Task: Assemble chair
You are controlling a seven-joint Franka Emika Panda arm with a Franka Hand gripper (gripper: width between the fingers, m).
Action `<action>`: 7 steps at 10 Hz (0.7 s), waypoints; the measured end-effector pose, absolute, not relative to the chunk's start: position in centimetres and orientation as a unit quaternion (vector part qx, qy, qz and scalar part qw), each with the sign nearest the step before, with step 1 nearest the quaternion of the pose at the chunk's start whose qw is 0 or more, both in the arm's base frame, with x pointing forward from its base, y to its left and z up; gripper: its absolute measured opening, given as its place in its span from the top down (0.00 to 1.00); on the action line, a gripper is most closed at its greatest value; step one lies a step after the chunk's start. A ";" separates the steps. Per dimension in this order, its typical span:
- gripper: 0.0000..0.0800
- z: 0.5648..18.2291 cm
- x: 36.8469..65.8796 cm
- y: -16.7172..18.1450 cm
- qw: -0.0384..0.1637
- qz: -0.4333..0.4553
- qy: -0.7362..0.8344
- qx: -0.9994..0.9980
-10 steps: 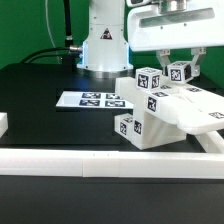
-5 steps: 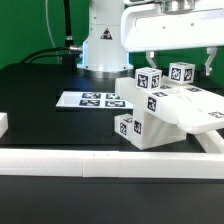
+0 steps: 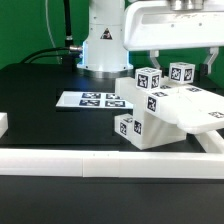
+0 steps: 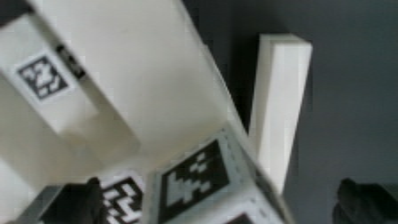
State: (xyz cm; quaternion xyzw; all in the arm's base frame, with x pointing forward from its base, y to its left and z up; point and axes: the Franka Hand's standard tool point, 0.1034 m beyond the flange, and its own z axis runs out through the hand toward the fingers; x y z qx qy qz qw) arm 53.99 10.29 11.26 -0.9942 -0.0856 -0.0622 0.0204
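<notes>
1. one long white border rail (image 3: 100, 160) crossed the bottom of the exterior view, nearest the camera, plain and with no parts resting on it.
2. just behind it, in the lower right of the frame, the chair (image 3: 165, 115) stood as a single blocky white body: panels, bars and tagged blocks looked already joined, tilted on the black table (image 3: 40, 90). most of the build seemed done; whether any piece was missing could not be told, and no loose part showed elsewhere.
3. to the centre left, the marker board (image 3: 88, 99) lay flat on the table, apart from the chair.
4. above the chair, at the upper right, the gripper (image 3: 178, 57) hung with its fingers spread wide on either side of the top tagged blocks, grasping nothing; the wrist view showed dark fingertips (image 4: 71, 203) clear of the white panel.
5. farthest back, the arm's white base (image 3: 100, 40) stood upright at the top centre, with the wrist pointing straight down.
</notes>
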 end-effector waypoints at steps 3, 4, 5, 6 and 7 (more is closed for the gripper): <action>0.19 11.4 53.9 10.4 0.007 -0.055 -0.205 -0.977; 0.19 11.4 54.0 10.1 0.005 -0.056 -0.235 -0.970; 0.35 11.4 54.0 10.1 0.005 -0.055 -0.234 -0.971; 0.35 11.3 54.0 10.1 0.005 -0.055 -0.234 -0.971; 0.52 11.3 54.0 10.1 0.006 -0.055 -0.229 -0.972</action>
